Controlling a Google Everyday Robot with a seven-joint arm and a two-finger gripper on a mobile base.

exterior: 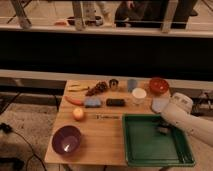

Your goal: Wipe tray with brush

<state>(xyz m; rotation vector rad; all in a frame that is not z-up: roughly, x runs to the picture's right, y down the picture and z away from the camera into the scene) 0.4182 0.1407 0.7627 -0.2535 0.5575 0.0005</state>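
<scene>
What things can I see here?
tray: 1, green, front right
brush: 1, dark, tray's back middle
bowls: 2, purple front left, red back right
cups: 3, silver, blue, white, back row
sponge: 1, blue, middle
block: 1, black, middle
banana: 1, yellow, back left
grapes: 1 bunch, dark, beside banana
carrot: 1, orange, left
round fruit: 1, orange, left
plate: 1, pale grey, behind tray
arm: 1, white, right edge
gripper: 1, colour unclear, at the brush

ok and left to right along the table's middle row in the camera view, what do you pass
orange carrot-like item → blue sponge-like block → flat black rectangular block → white round cup. The gripper hangs over the back middle of the green rectangular plastic tray.
</scene>
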